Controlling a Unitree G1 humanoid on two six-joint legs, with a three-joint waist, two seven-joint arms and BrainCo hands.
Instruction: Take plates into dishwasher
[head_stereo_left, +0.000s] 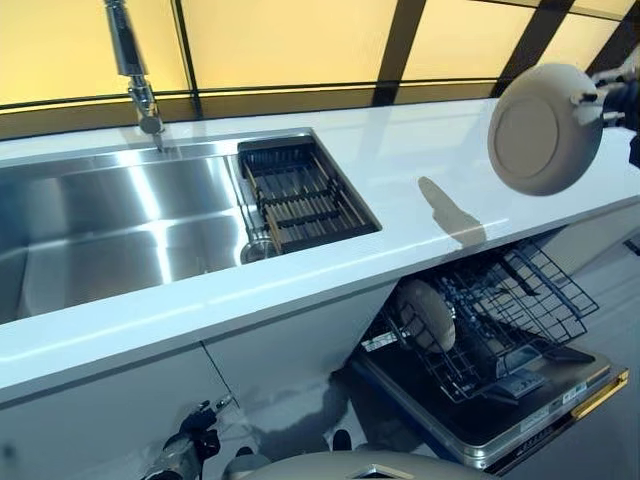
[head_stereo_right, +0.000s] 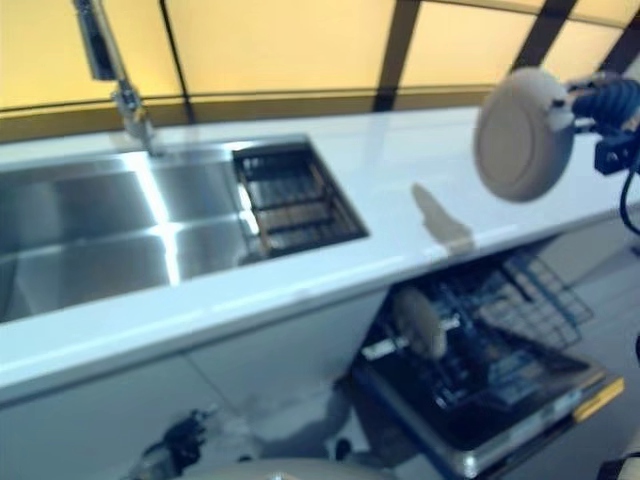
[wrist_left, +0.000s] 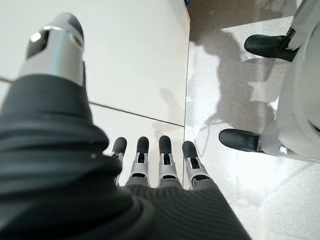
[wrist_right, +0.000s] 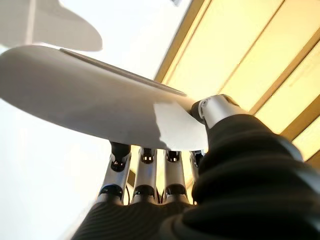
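Observation:
My right hand (head_stereo_left: 612, 95) holds a beige plate (head_stereo_left: 544, 128) by its rim, on edge, in the air above the right end of the white counter (head_stereo_left: 400, 170). In the right wrist view the thumb (wrist_right: 215, 110) and fingers (wrist_right: 145, 170) pinch the plate (wrist_right: 90, 105). Below the counter the dishwasher (head_stereo_left: 520, 400) is open with its wire rack (head_stereo_left: 500, 310) pulled out, and another beige plate (head_stereo_left: 428, 313) stands in it. My left hand (head_stereo_left: 185, 455) hangs low by the cabinet front, fingers (wrist_left: 150, 160) straight and empty.
A steel sink (head_stereo_left: 110, 230) with a tap (head_stereo_left: 135, 70) fills the left of the counter, with a dark drain basket (head_stereo_left: 305, 195) at its right. White cabinet doors (wrist_left: 125, 60) stand below. The dishwasher door (head_stereo_left: 560, 395) juts out over the floor.

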